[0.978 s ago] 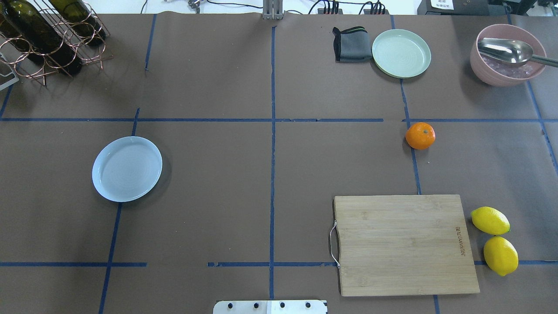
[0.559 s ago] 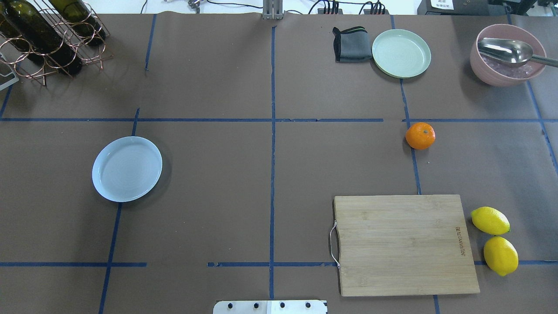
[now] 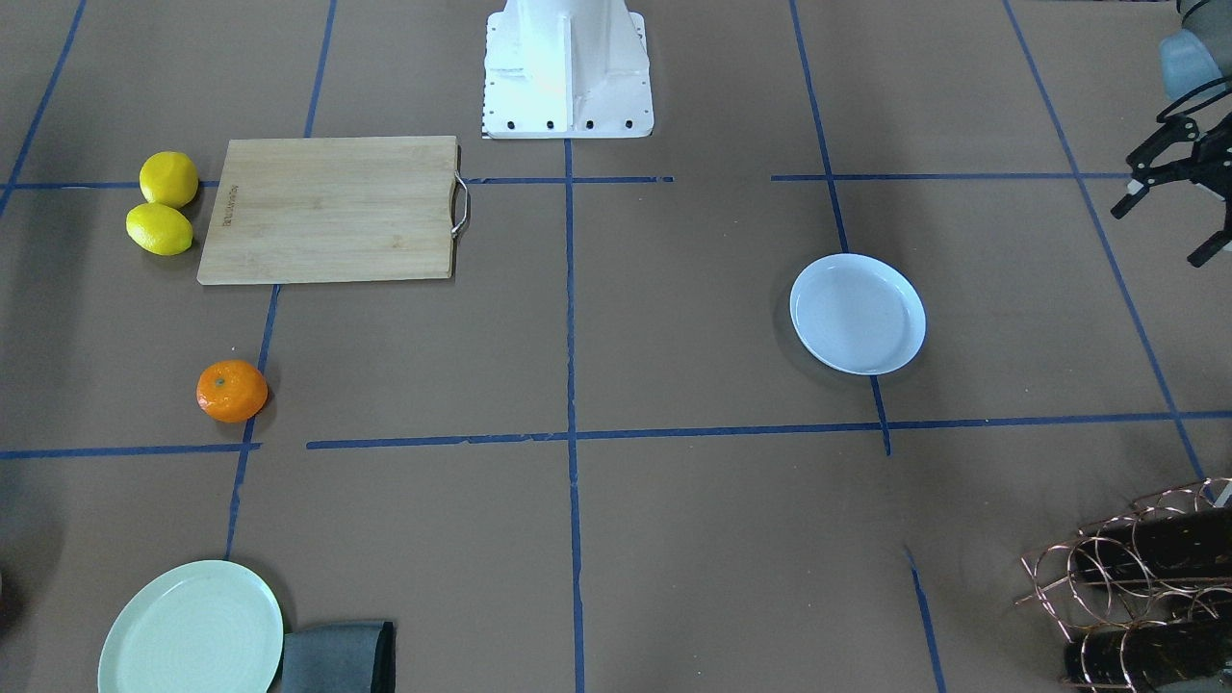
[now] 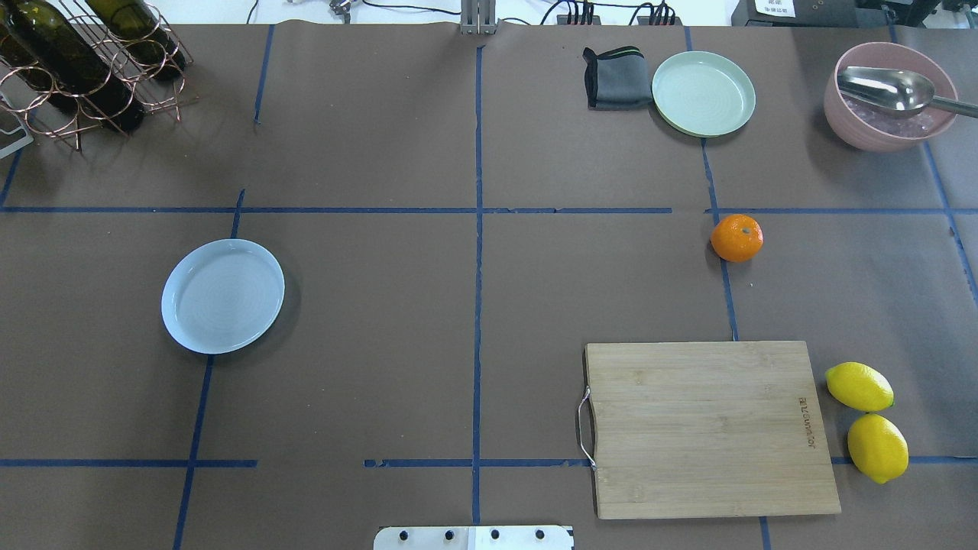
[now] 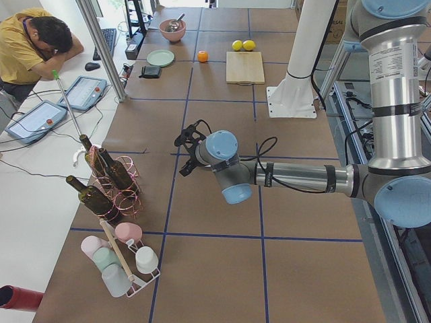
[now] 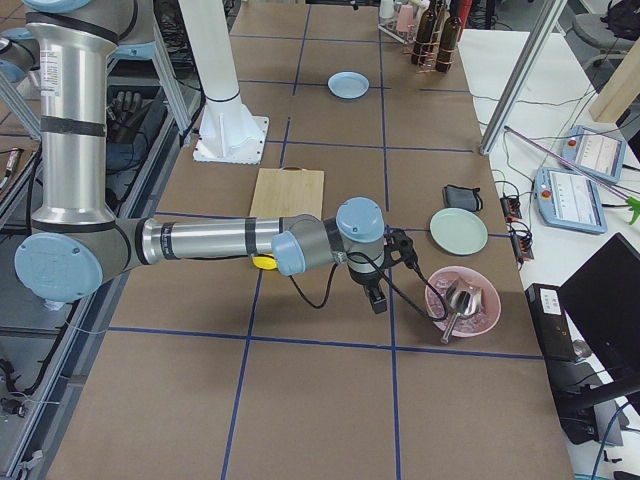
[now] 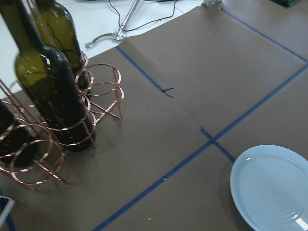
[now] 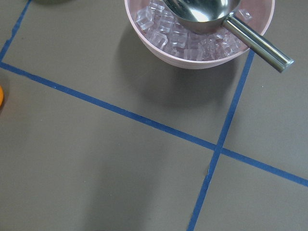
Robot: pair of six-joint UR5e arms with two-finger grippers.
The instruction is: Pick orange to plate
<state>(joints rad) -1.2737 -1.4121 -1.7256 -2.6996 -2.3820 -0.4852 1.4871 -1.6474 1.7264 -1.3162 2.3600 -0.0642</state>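
Orange (image 4: 736, 237) sits on the right half of the table, on a blue tape line, beyond the far edge of the wooden cutting board (image 4: 707, 428) and nearer than the mint-green plate (image 4: 703, 93). Nothing touches it. The white plate (image 4: 222, 296) lies well apart from it on the left half, with nothing on it.

The right gripper (image 6: 393, 283) shows only in the right side view, raised over the table near the pink bowl (image 4: 890, 95) of ice and its metal scoop (image 4: 886, 88). Its fingers are spread. Its wrist camera catches only a sliver of the fruit at the left edge of its view, so the orange lies off to that gripper's side.

The left gripper (image 3: 1158, 235) hangs over the table's left end, fingers spread and holding nothing, near the wire rack of wine bottles (image 4: 84, 69). The white plate lies between it and the orange.

Two lemons (image 4: 859, 386) rest just right of the board. A folded grey cloth (image 4: 615, 76) lies beside the mint-green plate.
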